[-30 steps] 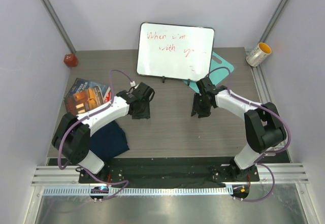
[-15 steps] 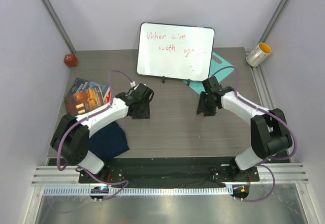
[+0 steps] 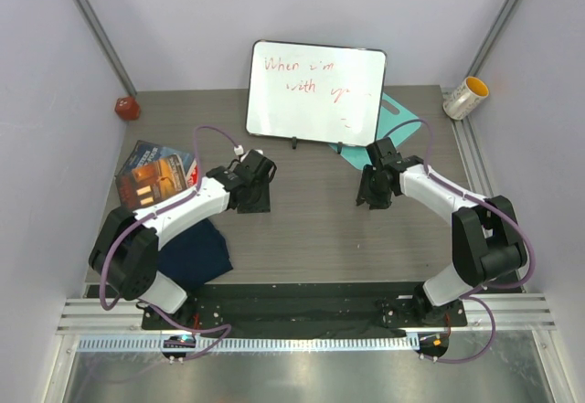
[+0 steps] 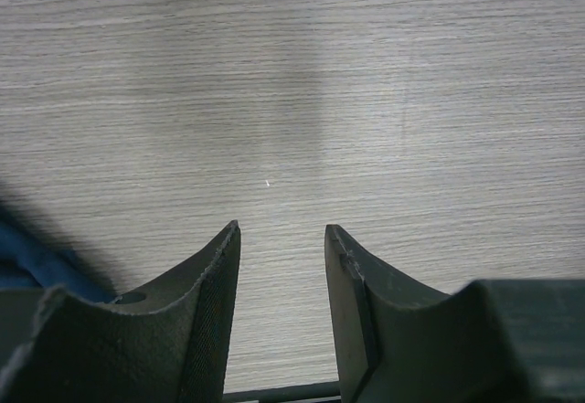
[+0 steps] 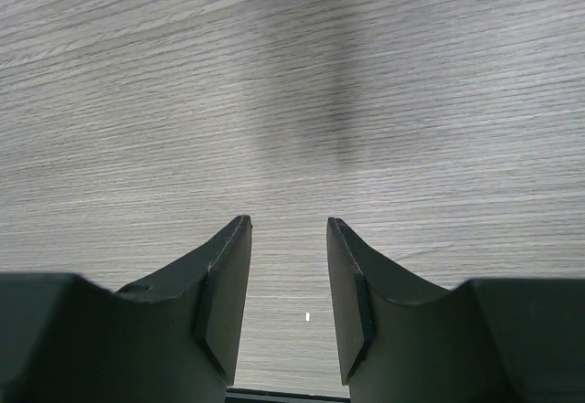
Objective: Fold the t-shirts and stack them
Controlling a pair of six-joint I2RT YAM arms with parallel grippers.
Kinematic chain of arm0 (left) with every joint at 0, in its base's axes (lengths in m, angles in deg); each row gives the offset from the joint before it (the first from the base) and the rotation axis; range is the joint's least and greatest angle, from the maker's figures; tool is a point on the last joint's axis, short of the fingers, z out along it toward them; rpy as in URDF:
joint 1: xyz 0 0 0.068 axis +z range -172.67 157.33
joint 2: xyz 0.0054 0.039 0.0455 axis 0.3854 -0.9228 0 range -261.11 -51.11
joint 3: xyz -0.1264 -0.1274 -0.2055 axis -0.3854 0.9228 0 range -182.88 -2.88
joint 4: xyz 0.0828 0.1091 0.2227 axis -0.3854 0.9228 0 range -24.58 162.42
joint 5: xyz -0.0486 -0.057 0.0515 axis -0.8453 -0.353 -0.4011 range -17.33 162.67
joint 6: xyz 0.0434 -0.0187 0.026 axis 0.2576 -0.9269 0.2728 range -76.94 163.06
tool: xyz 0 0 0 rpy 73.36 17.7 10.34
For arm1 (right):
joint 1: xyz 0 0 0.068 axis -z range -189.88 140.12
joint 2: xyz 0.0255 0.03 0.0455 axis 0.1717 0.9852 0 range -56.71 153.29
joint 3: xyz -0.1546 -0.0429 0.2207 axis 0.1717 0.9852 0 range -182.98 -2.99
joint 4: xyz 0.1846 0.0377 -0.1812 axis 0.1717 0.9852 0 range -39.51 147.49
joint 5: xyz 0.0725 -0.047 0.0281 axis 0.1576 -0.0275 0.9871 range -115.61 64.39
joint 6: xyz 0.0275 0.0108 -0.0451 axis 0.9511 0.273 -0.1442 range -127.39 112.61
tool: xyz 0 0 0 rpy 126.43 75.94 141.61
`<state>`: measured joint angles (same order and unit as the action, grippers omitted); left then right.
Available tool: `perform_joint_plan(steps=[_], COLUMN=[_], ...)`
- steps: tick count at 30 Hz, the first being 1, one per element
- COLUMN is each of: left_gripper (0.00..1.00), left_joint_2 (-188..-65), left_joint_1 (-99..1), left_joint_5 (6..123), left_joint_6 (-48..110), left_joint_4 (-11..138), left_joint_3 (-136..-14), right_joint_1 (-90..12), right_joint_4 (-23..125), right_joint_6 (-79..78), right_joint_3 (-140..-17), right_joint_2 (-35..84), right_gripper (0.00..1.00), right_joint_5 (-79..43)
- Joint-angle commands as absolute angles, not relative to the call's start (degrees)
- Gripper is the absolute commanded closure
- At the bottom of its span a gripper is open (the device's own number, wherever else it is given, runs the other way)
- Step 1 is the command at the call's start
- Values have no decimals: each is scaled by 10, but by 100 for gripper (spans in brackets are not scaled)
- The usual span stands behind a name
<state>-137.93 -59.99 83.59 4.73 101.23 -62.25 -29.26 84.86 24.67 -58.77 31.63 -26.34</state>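
Currently L pincer, R pincer part-open, empty; arms bent inward, tips down over table.

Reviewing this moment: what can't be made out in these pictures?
- T-shirt, top view: the left arm covers part of it. One or several, folded or not, cannot be told. The left wrist view shows only a blurred blue sliver at the edge.
- Teal board, top view: mostly behind the whiteboard.
- Red writing on the whiteboard: the last marks are unclear after 'When i'm with'.
- Red thing, far left: too small to identify.
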Motion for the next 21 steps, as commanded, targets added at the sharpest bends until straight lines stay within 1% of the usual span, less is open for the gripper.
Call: perform_joint_plan(steps=[1, 14, 16, 21], left_gripper=[57, 56, 55, 56], left_joint_2=[-1379, -1378, -1378, -1374], left_joint_1=[-600, -599, -599, -599], left_joint_5=[842, 844, 845, 845], left_joint_6=[56, 53, 53, 47], left_joint_4=[999, 1002, 1001, 1002], left_joint_3=[-633, -637, -637, -634], right_joint_1=[-291, -290, -290, -290], right_joint_4=[844, 844, 844, 843], right_joint_6=[245, 243, 243, 247], right_joint_3=[-588, -591, -594, -599], right_joint_2=[300, 302, 306, 307], right_gripper=[56, 57, 57, 58], right_joint_5=[-267, -264, -236, -226])
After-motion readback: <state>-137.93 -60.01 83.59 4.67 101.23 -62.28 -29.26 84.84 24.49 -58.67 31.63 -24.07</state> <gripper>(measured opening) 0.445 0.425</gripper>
